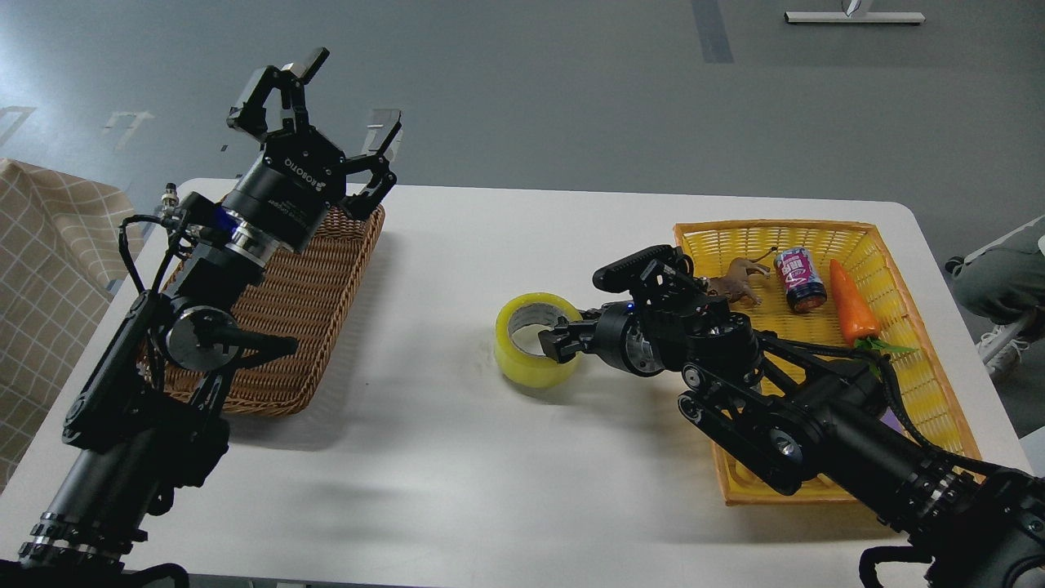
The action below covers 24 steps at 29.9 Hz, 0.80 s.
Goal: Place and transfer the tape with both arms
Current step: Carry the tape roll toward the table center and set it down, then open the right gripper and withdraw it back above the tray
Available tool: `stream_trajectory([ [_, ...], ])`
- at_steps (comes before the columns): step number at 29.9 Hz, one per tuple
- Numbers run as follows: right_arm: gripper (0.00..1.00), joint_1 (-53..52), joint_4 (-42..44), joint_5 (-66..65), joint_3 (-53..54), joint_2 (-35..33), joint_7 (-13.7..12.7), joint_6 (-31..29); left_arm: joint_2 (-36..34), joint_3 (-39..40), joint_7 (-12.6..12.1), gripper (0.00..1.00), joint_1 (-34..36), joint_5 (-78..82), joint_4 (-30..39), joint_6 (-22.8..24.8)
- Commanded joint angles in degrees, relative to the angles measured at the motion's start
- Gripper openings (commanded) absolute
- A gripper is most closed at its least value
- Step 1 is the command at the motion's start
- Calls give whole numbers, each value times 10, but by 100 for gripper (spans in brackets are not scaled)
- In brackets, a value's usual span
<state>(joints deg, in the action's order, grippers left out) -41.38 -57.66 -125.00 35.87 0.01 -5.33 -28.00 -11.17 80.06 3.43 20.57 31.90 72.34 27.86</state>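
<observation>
Our right gripper [562, 343] pinched the tape [535, 340]; left of it, our "ROBOTIQ" left gripper [326, 110] gaped wide.

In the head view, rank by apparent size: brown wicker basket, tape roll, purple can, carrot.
1. Brown wicker basket, partly hidden.
2. Tape roll.
3. Carrot and purple can: look alike, left unranked.

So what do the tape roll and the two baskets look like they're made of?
The tape roll looks like glossy translucent yellow plastic film wound on a pale, probably cardboard, core. The brown basket appears to be woven wicker or rattan, matte, with visible ribbed strands. The yellow basket shows a fine uniform mesh weave; likely molded plastic, though dyed fibre can't be ruled out.
</observation>
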Motion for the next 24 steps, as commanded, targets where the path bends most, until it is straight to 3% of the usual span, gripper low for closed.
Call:
stream_trajectory([
  [1, 21, 1, 0, 0, 0, 0, 1, 0, -1, 4, 1, 98, -1, 0, 0, 1],
  [4, 44, 6, 0, 0, 0, 0, 1, 0, -1, 5, 1, 98, -2, 0, 0, 1],
  [7, 59, 9, -1, 0, 0, 0, 1, 0, -5, 5, 1, 98, -3, 0, -1, 1],
  [10, 62, 9, 0, 0, 0, 0, 1, 0, -8, 5, 1, 98, -4, 1, 0, 1],
  [13, 78, 8, 1, 0, 1, 0, 1, 24, -9, 5, 1, 98, -6, 0, 0, 1],
  [16, 84, 8, 4, 0, 3, 0, 1, 53, -10, 5, 1, 98, -9, 1, 0, 1],
  [18, 93, 7, 4, 0, 8, 0, 1, 79, -10, 5, 1, 98, -9, 0, 0, 1],
  [24, 100, -13, -34, 0, 50, 0, 4, 102, -10, 6, 1, 98, -9, 0, 0, 1],
])
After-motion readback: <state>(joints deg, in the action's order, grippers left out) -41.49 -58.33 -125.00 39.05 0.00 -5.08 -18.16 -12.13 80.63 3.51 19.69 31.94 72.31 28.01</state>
